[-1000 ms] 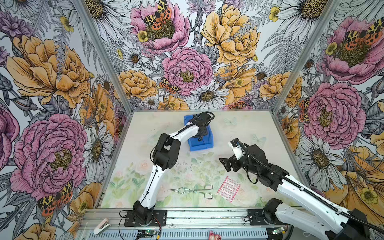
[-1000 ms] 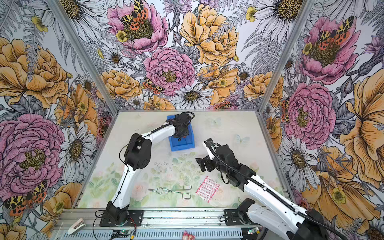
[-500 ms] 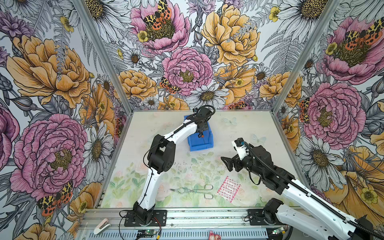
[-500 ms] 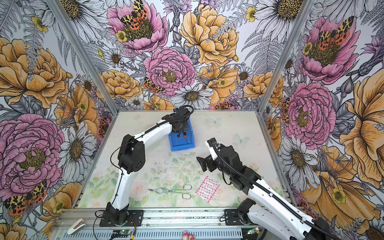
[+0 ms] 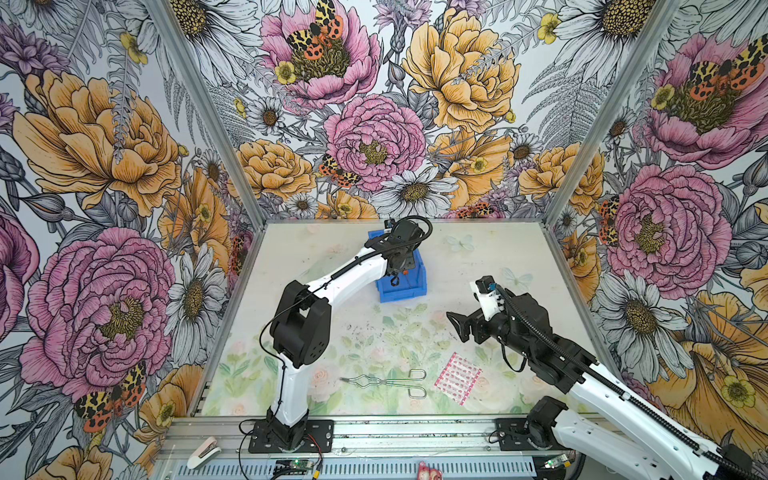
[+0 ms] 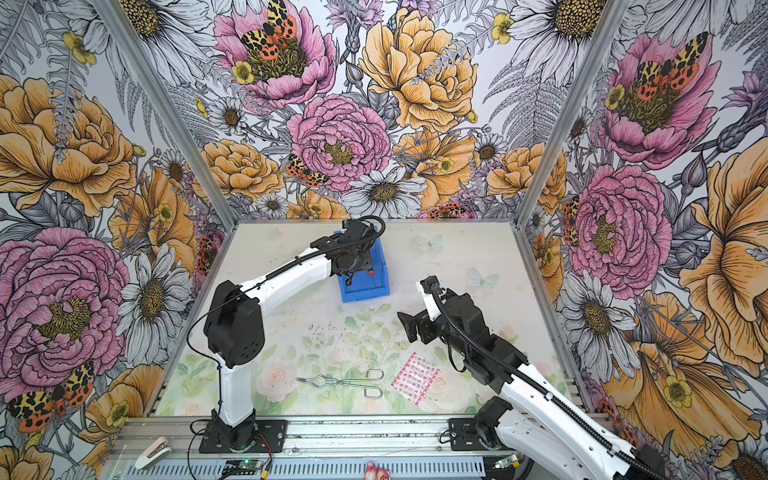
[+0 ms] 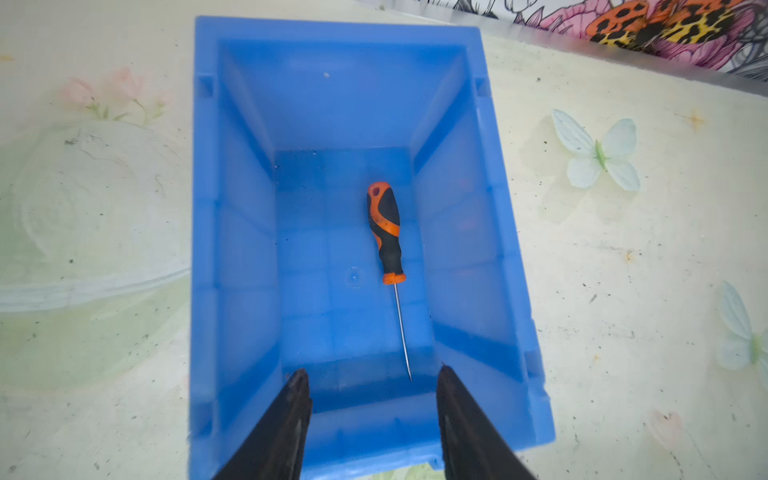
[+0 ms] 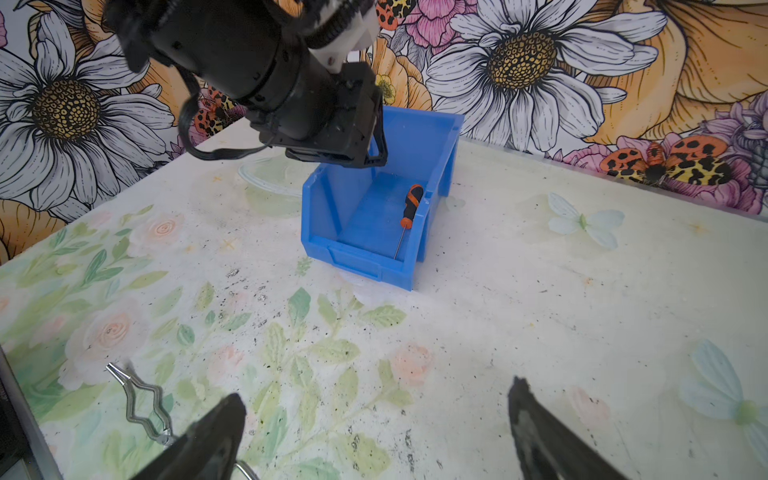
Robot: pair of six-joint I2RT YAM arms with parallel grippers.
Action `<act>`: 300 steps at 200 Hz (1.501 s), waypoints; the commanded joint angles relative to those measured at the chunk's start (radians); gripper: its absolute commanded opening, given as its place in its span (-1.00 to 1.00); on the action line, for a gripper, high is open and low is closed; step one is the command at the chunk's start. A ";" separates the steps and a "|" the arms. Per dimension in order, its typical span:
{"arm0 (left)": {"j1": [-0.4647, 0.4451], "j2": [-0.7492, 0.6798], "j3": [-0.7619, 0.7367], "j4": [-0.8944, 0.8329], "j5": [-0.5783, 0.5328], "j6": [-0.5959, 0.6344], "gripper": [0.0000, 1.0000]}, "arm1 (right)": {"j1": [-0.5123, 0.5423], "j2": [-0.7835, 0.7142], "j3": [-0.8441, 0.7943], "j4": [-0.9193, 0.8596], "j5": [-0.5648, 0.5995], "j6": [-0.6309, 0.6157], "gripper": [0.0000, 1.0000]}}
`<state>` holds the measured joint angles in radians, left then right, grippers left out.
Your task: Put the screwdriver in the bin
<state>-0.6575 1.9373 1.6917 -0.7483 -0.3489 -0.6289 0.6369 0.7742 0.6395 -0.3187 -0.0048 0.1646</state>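
Left claw (image 7: 371, 374): released, empty, nearer.
Orange-and-black steel-shafted screwdriver (image 7: 386, 232): laid lengthwise in blue rectangular plastic bin (image 7: 205, 249), tip toward that claw.

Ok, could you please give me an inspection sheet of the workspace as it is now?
Surface: floral table, dark specks.
Job's things: screwdriver lies flat inside the bin.
Clutter: wire tongs and pink packet near the front edge.
Grippers: left gripper open, empty, above the bin; right gripper open, empty, over the table.
Cables: black cable loops at the left wrist.
Surroundings: flower-printed walls, metal rail in front.
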 commanded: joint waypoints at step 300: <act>0.539 -1.037 -1.074 0.429 -0.094 0.459 0.97 | -0.380 0.088 -0.219 0.346 0.389 0.051 0.99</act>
<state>-0.1322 0.9283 0.6506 -0.3611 -0.4007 -0.2268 0.2722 0.8642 0.4736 -0.1097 0.4633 0.3420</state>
